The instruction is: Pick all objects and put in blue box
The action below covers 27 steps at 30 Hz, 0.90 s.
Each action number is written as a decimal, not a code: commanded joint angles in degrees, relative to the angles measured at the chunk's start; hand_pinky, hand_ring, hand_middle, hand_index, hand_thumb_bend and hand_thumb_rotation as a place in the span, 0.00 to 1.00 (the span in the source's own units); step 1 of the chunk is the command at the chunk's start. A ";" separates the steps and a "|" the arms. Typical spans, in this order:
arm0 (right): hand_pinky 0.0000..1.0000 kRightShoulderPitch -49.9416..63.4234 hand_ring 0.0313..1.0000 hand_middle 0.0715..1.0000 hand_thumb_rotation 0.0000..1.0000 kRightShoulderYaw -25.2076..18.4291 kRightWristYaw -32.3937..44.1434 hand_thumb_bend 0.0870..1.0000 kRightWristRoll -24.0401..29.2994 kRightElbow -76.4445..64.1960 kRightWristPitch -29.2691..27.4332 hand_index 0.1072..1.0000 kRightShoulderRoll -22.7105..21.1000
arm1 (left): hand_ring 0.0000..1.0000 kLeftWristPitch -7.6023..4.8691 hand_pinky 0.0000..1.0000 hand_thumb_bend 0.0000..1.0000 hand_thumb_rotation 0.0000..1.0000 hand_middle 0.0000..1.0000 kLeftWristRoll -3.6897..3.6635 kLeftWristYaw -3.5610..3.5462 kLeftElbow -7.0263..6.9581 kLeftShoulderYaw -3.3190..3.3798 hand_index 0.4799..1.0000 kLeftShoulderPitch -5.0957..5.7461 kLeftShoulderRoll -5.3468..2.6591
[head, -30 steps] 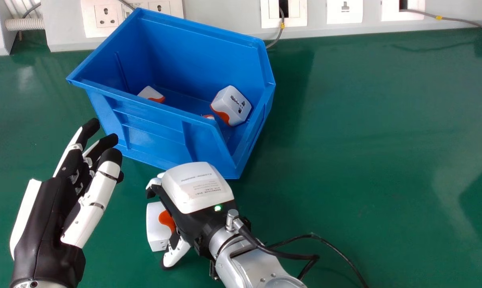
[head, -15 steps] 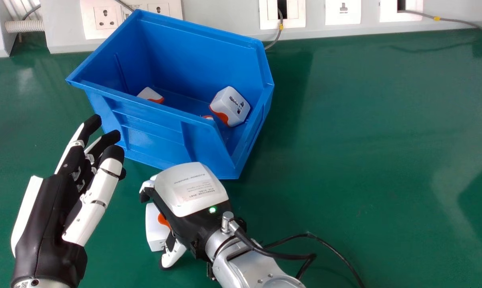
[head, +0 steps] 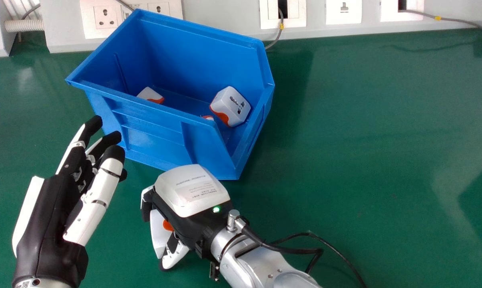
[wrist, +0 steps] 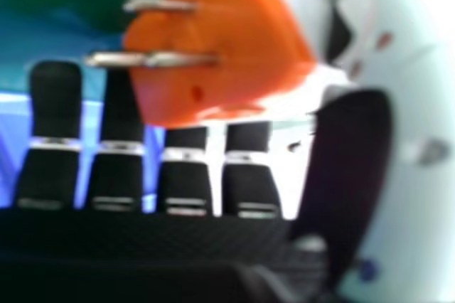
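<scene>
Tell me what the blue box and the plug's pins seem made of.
Blue box: probably moulded plastic with a slight sheen, judging by its even colour and ribbed wall.
Pins: likely metal, smooth and shiny, as bright glints run along them; solid or plated, I can't tell.

- Blue box (head: 153,138): smooth plastic, soft sheen
- Surface (head: 365,140): smooth, glossy, with pale reflections
- Plug adapter (wrist: 234,29): smooth plastic; its pins (wrist: 153,60) shiny metal
- Left robot hand (head: 49,224): smooth black and white plastic
- Right robot hand (head: 195,190): glossy white plastic cover
- Right forearm (head: 261,264): smooth, metallic
- Hose (head: 24,26): ribbed plastic
</scene>
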 commanded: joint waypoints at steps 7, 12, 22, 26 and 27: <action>0.15 0.54 0.17 0.44 0.01 0.23 1.54 0.49 -0.33 0.85 -0.71 0.43 -0.68 | 0.88 -0.88 0.81 0.39 0.66 0.90 0.56 0.21 -0.64 0.37 0.88 0.41 0.32; 0.11 0.79 0.13 0.43 0.00 0.07 2.21 0.48 -0.80 -0.27 -0.07 0.42 -0.91 | 0.88 -0.31 0.80 0.39 0.65 0.89 0.93 0.33 -1.19 0.27 0.88 0.57 0.42; 0.09 2.20 0.10 0.43 0.00 -0.83 1.35 0.48 -0.02 -2.17 -0.05 0.41 -0.60 | 0.88 -0.03 0.80 0.40 0.65 0.89 0.94 0.18 -1.33 0.59 0.88 0.64 0.58; 0.11 2.72 0.12 0.40 0.00 -1.44 2.16 0.48 0.23 -4.27 0.25 0.42 -0.74 | 0.88 -0.25 0.80 0.40 0.65 0.89 0.92 0.08 -1.01 0.66 0.88 0.50 0.70; 0.12 2.98 0.14 0.39 0.00 -1.71 2.60 0.48 0.32 -5.43 0.41 0.43 -0.93 | 0.88 -0.33 0.80 0.40 0.65 0.89 0.94 0.06 -0.91 0.65 0.88 0.45 0.71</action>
